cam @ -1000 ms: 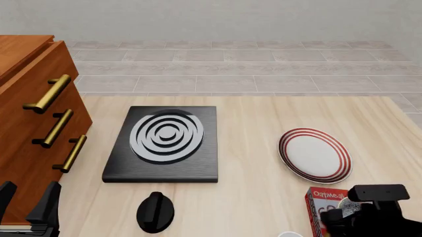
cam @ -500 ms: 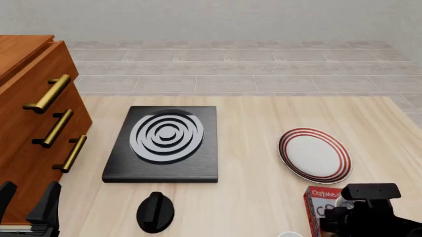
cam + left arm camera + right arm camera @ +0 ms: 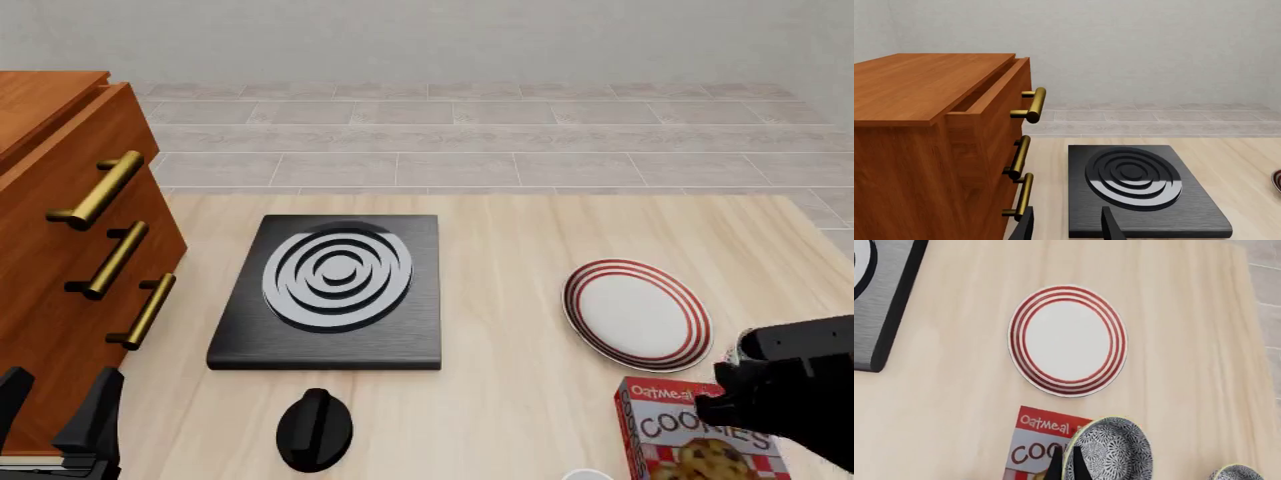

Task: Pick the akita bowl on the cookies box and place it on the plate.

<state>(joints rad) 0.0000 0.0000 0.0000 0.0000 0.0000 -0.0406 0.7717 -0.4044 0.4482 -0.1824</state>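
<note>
Right claw pinching bowl rim, lifted off cookie box; plate ahead, placing left.

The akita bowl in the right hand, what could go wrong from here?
1. The right hand pinches the akita bowl only at its rim, so it could tilt or slip loose during the carry.
2. The bowl hangs over the cookies box, short of the plate; releasing early would drop it on the box or the table.
3. A second patterned bowl sits close by; a wide swing might knock it.
</note>
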